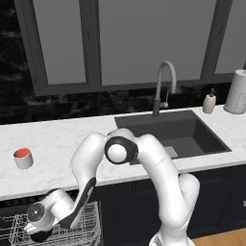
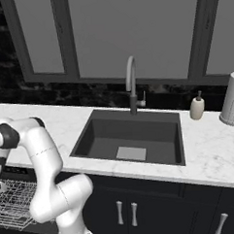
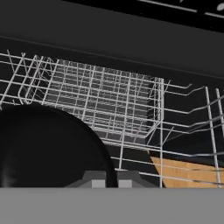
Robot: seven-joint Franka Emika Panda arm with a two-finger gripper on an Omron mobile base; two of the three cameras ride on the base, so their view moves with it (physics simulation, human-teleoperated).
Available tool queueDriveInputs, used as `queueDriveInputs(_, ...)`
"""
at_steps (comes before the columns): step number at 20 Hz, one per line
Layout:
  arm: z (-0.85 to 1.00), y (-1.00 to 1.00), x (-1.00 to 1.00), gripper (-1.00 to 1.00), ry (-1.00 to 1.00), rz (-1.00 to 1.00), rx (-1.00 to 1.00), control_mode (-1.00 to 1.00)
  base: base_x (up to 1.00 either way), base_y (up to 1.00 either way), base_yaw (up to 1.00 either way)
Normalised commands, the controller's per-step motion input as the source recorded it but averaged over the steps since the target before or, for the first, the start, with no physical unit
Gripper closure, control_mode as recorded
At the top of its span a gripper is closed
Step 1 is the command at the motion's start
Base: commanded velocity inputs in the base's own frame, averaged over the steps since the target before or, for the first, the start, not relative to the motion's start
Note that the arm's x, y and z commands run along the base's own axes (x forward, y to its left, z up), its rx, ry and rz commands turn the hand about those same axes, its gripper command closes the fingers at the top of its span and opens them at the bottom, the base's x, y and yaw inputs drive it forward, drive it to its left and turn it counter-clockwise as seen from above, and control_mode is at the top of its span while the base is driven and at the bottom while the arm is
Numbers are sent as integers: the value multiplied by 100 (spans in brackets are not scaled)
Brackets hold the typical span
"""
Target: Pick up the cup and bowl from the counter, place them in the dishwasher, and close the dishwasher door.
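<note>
Down over the open dishwasher (image 1: 57,226), at the lower left of the left base view, we have our gripper (image 1: 36,230) lowered to the white wire rack (image 3: 105,94), with the bowl (image 3: 48,148) looming large and black in the hand view, right at the finger tips. We judge the task less than half done: the bowl is at the rack but, as far as we can tell, not yet let go, and whether it rests on the wires or hangs just above them we cannot say. Our jaws are drawn almost fully together, and we take it they are pinched on the bowl's rim, since the dark curve sits directly against them. The cup (image 1: 23,158), white with its red inside, stands upright on the tabletop (image 1: 62,139), well to the left of the sink (image 1: 178,134) and apart from everything else, untouched. What remains for us, then, is to release the bowl, fetch the cup and set it in the rack, and swing the dishwasher door shut; the door itself we cannot make out clearly from these views.
</note>
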Motion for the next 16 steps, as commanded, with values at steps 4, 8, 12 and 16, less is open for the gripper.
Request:
queueDriveInputs(4, -52, 0, 0, 100, 0, 0, 0, -100, 0, 0, 0)
queueDriveInputs(8, -41, 0, 0, 100, 0, 0, 0, -100, 0, 0, 0)
queueDriveInputs(12, -20, 0, 0, 100, 0, 0, 0, -100, 0, 0, 0)
queueDriveInputs(16, -20, 0, 0, 100, 0, 0, 0, -100, 0, 0, 0)
